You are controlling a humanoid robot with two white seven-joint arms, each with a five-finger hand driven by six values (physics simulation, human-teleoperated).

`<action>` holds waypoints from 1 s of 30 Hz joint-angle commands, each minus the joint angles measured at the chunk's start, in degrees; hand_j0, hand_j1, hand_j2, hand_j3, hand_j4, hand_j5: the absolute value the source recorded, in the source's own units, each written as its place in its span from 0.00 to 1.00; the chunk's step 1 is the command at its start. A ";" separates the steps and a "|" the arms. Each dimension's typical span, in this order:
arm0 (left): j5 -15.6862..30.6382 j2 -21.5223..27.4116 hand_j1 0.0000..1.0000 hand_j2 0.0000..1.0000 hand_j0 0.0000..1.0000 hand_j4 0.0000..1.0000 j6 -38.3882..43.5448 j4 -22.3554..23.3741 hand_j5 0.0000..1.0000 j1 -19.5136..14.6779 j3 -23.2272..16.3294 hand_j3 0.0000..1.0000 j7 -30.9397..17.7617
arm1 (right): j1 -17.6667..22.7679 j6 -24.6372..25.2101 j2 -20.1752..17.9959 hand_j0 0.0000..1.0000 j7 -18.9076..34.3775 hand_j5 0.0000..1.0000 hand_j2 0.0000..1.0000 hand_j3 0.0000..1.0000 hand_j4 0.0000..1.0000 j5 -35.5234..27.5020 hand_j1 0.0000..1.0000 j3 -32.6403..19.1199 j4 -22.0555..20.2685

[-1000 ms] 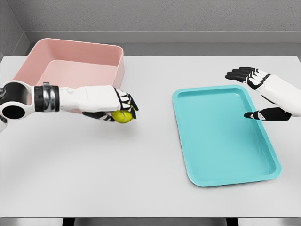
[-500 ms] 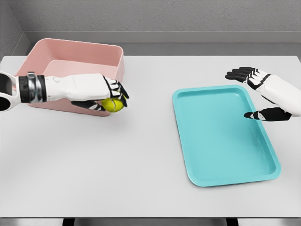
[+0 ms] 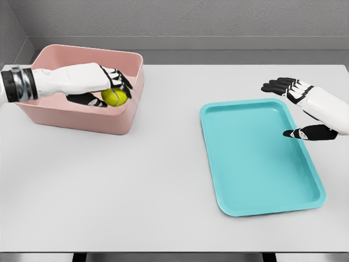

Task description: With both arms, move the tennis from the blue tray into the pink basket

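Observation:
A yellow-green tennis ball (image 3: 114,97) is held in my left hand (image 3: 109,90), whose fingers are curled over it. Hand and ball hang above the right part of the pink basket (image 3: 65,117), inside its rim line. The blue tray (image 3: 256,158) lies on the right side of the white table with nothing in it. My right hand (image 3: 289,106) hovers over the tray's far right edge with its fingers spread and nothing in them.
The white table (image 3: 136,180) carries only the basket at the back left and the tray at the right. A grey wall runs behind the table's far edge.
My left hand has lifted the ball up and to the left, from in front of the basket's near right corner to above its inside. The right hand has stayed still.

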 commanded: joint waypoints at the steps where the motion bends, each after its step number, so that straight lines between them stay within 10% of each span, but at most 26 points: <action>1: 0.91 0.03 0.56 0.56 0.56 0.56 0.14 2.52 0.56 0.00 0.83 0.56 -0.07 | 0.00 0.17 -0.04 1.00 -0.03 1.00 1.00 1.00 1.00 -0.43 1.00 0.00 -0.02; 12: 1.35 -0.68 0.58 0.58 0.58 0.58 0.14 14.38 0.58 -1.85 2.15 0.58 -0.07 | 0.00 0.17 -0.04 1.00 -0.03 1.00 1.00 1.00 1.00 -0.52 1.00 0.00 -0.02; 15: 1.35 -1.29 0.78 0.78 0.78 0.78 0.14 15.79 0.78 -2.02 2.50 0.78 0.28 | 0.00 0.17 -0.04 1.00 -0.03 1.00 1.00 1.00 1.00 -0.43 1.00 0.00 -0.02; 17: 1.87 -1.29 1.00 1.00 1.00 1.00 0.14 15.17 1.00 -1.93 2.50 1.00 0.37 | 0.00 0.17 -0.04 1.00 -0.03 1.00 1.00 1.00 1.00 -0.43 1.00 0.00 -0.02; 30: 2.22 -0.15 1.00 1.00 1.00 1.00 0.14 9.28 1.00 -0.88 3.47 1.00 0.37 | 0.00 0.17 -0.04 1.00 -0.03 1.00 1.00 1.00 1.00 -0.43 1.00 0.00 0.06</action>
